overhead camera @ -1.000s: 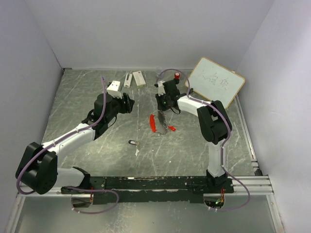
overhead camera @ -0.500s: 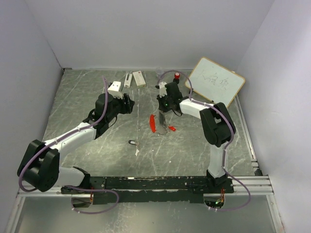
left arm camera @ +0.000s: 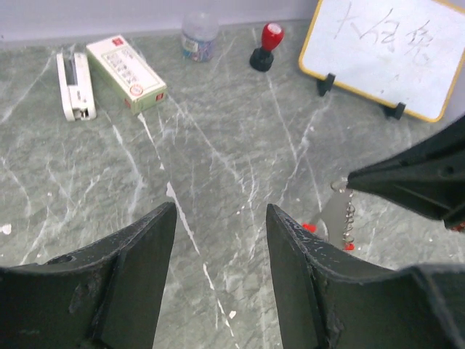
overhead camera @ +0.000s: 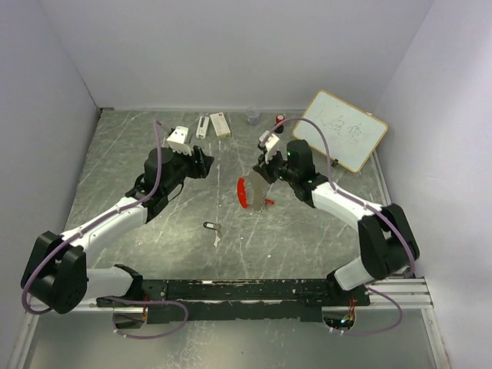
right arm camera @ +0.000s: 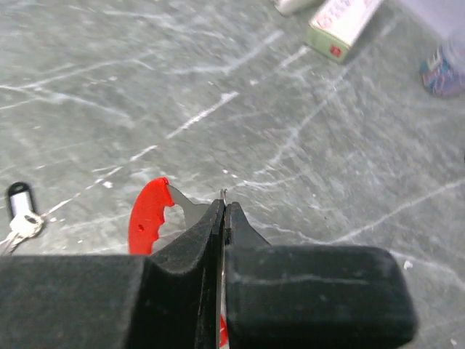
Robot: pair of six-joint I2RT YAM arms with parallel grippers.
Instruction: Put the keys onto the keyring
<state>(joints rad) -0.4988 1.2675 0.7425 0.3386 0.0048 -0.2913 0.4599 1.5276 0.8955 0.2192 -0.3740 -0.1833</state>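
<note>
The right gripper (right arm camera: 221, 212) has its fingers pressed together on the thin metal end of a red-handled tool, near the middle of the table (overhead camera: 307, 238). The curved red plastic part sits just left of the fingertips; I cannot tell whether it is off the surface. The left gripper (left arm camera: 220, 211) stands spread, holds nothing, and faces the tool from nearby.

The tool looks light. Its red plastic seems stiff and easy to hold, and the metal (left arm camera: 349, 218) is stiff too, so it should not swing much. A key looks tiny, flat and apt to slide on the stone; its plastic head seems the best place to pinch.

There is one keyring. It has a black fob and keys and lies flat, apart from the tool toward the near edge. A red speck (left arm camera: 310, 227) under the tool's metal may be a second handle, too small to tell. At the far edge stand one stapler (left arm camera: 75, 83), one box (left arm camera: 127, 73), one jar (left arm camera: 198, 36), one stamp (left arm camera: 267, 43) and one whiteboard (left arm camera: 385, 51).
</note>
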